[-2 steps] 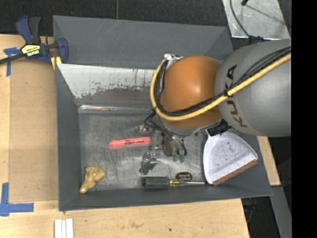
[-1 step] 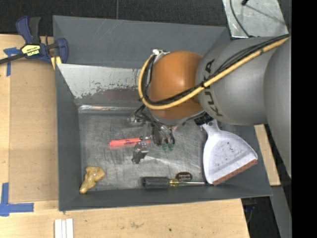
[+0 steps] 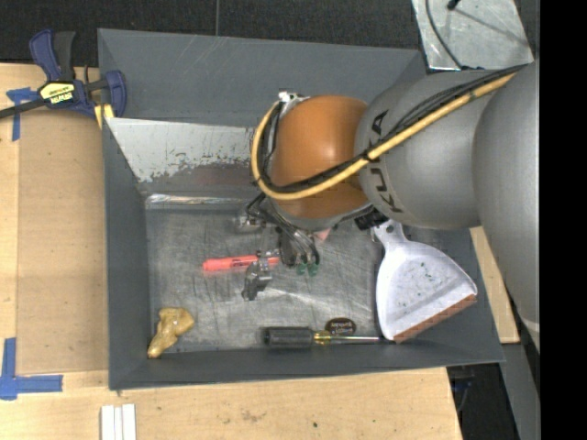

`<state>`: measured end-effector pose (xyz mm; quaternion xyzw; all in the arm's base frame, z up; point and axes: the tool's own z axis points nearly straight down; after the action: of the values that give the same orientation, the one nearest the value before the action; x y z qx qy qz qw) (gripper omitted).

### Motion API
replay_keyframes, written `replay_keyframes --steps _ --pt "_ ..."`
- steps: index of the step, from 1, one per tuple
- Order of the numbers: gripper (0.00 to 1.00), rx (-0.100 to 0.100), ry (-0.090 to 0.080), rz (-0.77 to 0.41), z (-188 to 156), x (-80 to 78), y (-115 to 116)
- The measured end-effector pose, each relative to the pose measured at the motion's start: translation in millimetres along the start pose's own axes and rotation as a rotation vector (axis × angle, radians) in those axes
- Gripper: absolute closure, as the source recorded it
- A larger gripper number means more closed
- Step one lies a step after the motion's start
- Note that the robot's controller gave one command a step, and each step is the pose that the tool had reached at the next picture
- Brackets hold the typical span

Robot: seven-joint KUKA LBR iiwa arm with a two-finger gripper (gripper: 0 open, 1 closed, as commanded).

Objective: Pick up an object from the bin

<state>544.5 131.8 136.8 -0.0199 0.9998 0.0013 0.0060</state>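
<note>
**Pink stick between spread fingers, mid-bin**

A slim pink stick (image 3: pixel 229 265) lies flat on the bin (image 3: pixel 124 246) floor, about the middle, running left to right. Its right end lies under the gripper (image 3: pixel 250 255), whose fingers (image 3: pixel 254 284) stand apart, one on the far side of the stick and one on the near side, not clenched on it. Above them sits the arm's orange cover. Along the near wall lies a screwdriver (image 3: pixel 307 337) with a black handle, with a small dark disc (image 3: pixel 340 325) just beside its shaft. A yellow lump (image 3: pixel 171 330) sits in the near left corner. A white scoop (image 3: pixel 417 291) rests at the right.
</note>
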Motion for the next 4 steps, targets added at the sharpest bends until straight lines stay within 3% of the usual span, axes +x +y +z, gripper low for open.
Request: replay_keyframes --steps 1,2,3,4 --pt "0.00 0.002 0.010 0.012 15.0 1.7 -8.2" --pt "0.00 0.002 0.012 -0.103 -6.6 1.2 -2.1" --pt "1.00 0.000 0.007 -0.074 63.1 -50.3 8.5" --pt "1.00 0.000 0.007 -0.073 63.1 -50.3 8.5"
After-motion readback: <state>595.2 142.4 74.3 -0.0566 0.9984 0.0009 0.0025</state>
